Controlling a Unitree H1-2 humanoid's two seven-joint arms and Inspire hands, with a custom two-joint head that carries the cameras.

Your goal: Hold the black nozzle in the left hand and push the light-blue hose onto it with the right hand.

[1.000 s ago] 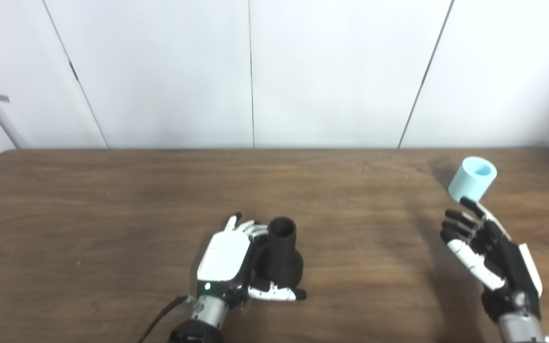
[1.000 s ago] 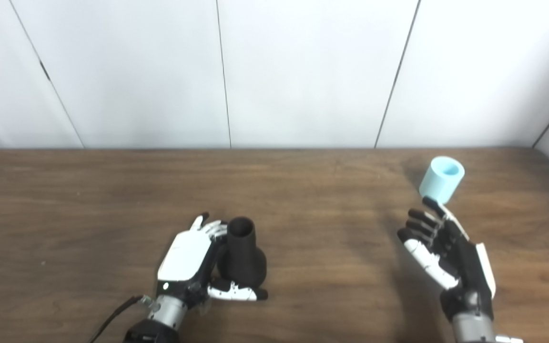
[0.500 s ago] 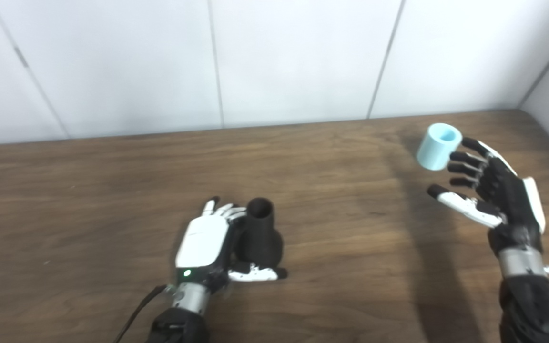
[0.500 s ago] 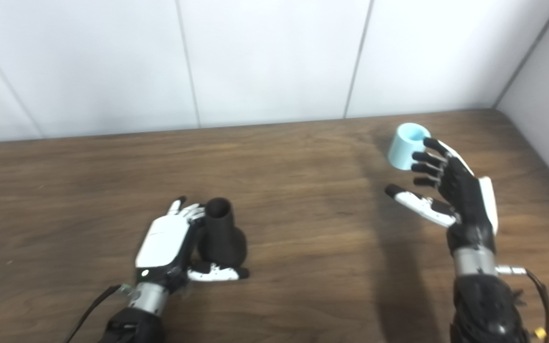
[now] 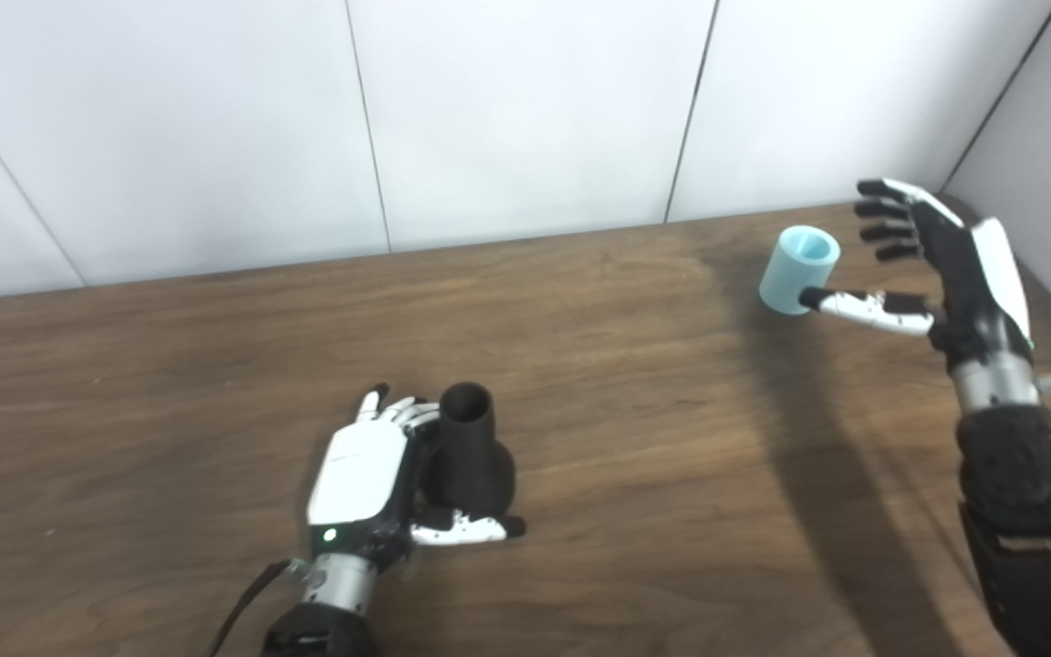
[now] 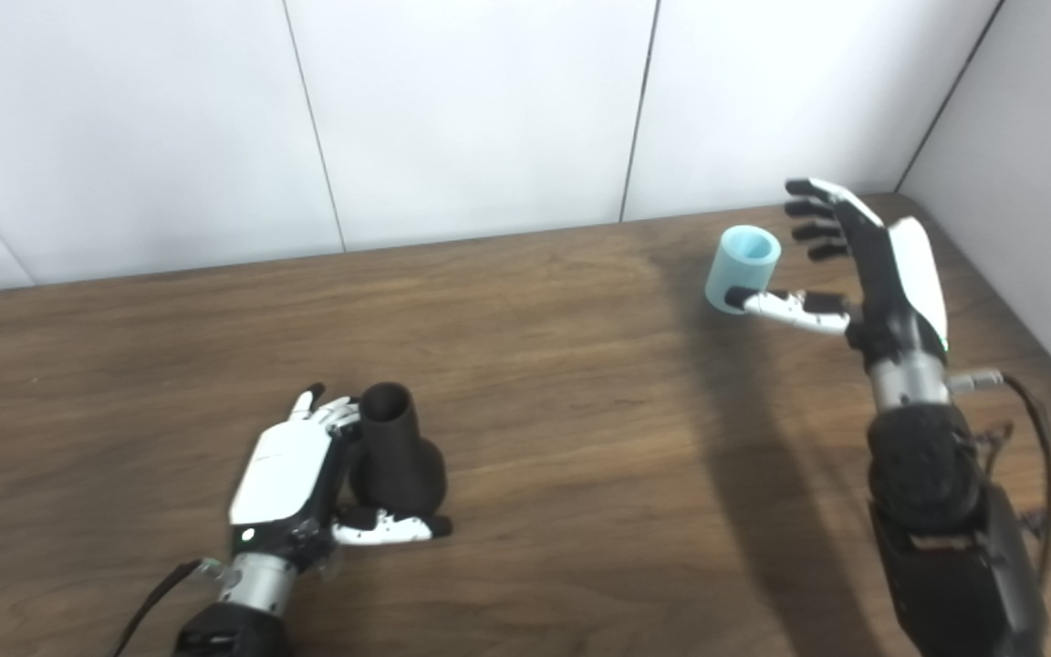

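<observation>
Left hand (image 5: 363, 474) cupped against upright black flared plastic nozzle (image 5: 471, 452), grip unconfirmed. Right hand (image 5: 941, 260) spread open beside short light-blue cylindrical hose (image 5: 797, 271), holding nothing.

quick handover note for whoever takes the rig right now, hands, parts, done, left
Left hand: cupped around the upright nozzle on the table; whether the grip is firm, cannot tell.
Right hand: open, fingers spread beside the hose, thumb in front of it, not closed.
Hose stands at the far right of the table, well apart from the nozzle.
Done: nozzle reached.
Left: grasp hose, carry it over, push it on.
</observation>
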